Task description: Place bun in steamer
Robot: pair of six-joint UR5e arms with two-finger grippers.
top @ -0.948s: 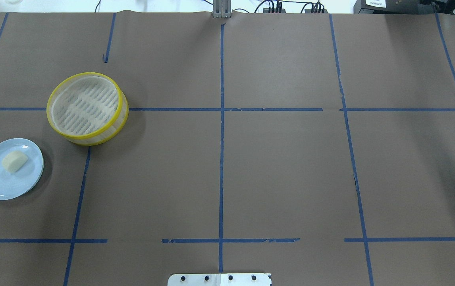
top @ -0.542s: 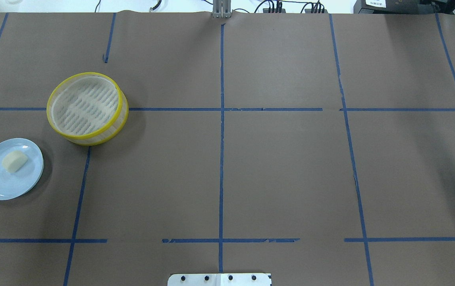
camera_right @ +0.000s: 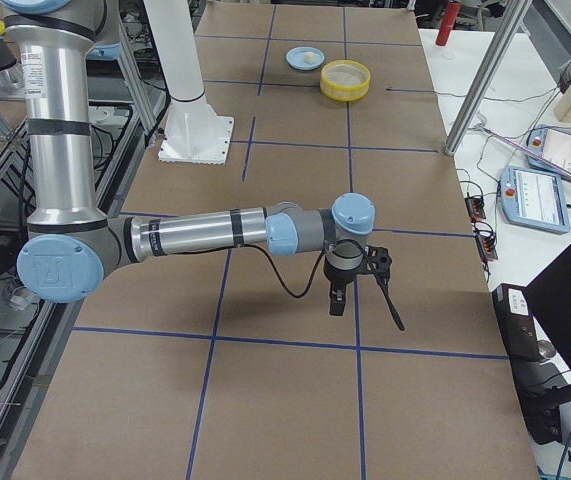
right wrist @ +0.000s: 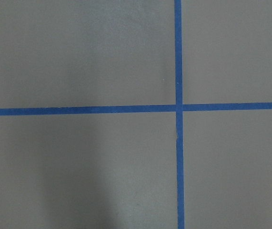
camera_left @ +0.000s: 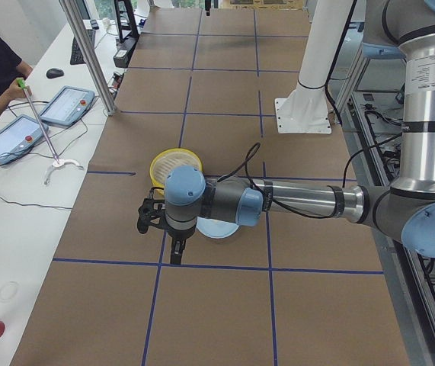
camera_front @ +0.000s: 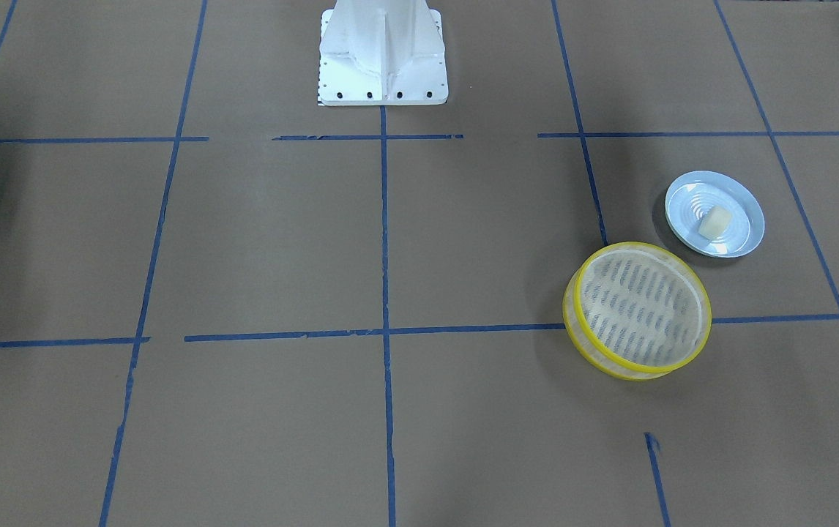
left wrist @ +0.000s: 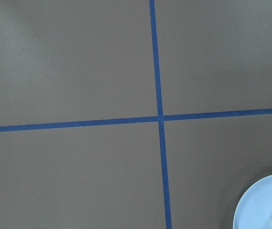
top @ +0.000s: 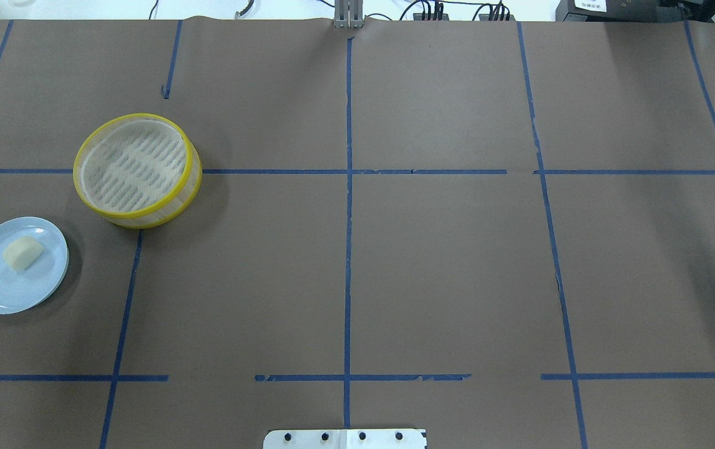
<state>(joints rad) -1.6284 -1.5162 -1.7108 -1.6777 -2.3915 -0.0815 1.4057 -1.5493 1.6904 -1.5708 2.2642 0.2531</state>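
1. The steamer (top: 195,181) sits upright on the brown paper-covered table (top: 445,262), on the robot's left half. Nothing lies on its slotted mesh floor.
2. The bun (top: 23,253) is not in the steamer. It lies on a pale blue plate (top: 2,287) just beside the steamer, on the side nearer the robot's base (camera_front: 381,51) and further out towards the table's left end. Plate and steamer do not touch.
3. Blue tape lines (top: 348,249) cross the table. One runs under the steamer, and another starts at its rim on the base side.
4. The left arm (camera_left: 301,202) reaches out high over the table. The left gripper (camera_left: 164,240) hangs above the paper near the steamer, on the plate's side, and holds nothing that I can see. From the table's end I cannot tell how far apart its fingers are.
5. The left wrist camera looks straight down on a tape crossing, with the plate's edge and a sliver of bun in one corner.
6. The right gripper (camera_right: 365,308) hangs well apart from the steamer, towards the opposite end of the table, with the right arm (camera_right: 195,232) stretched out behind it. I cannot tell its opening either. Its wrist camera shows only paper and tape.
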